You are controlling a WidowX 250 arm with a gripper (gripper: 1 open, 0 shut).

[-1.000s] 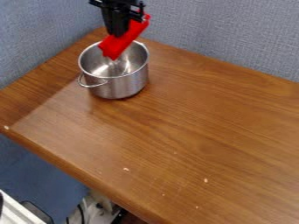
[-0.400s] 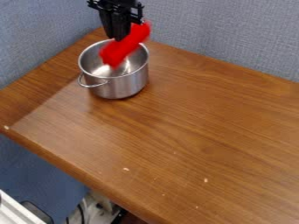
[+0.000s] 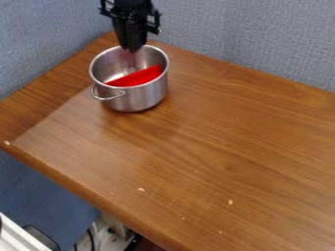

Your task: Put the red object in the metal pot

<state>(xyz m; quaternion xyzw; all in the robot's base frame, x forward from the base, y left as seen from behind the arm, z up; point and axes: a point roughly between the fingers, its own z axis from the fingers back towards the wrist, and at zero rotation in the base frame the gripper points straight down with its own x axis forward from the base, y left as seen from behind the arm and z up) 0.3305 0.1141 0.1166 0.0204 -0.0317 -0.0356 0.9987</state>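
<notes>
I hang my end effector [image 3: 132, 48] parted above the metal pot [image 3: 129, 97], having nothing in it, so the red object [image 3: 135, 76] can lie inside.

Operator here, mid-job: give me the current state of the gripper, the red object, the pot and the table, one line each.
Gripper: above the pot's far side, pointing down, not holding the red object; jaw opening too dark to tell.
Red object: inside the pot, lying tilted.
Metal pot: upright, uncovered, red object in it, a side handle toward the camera's left.
Wooden table: supporting the pot.
</notes>
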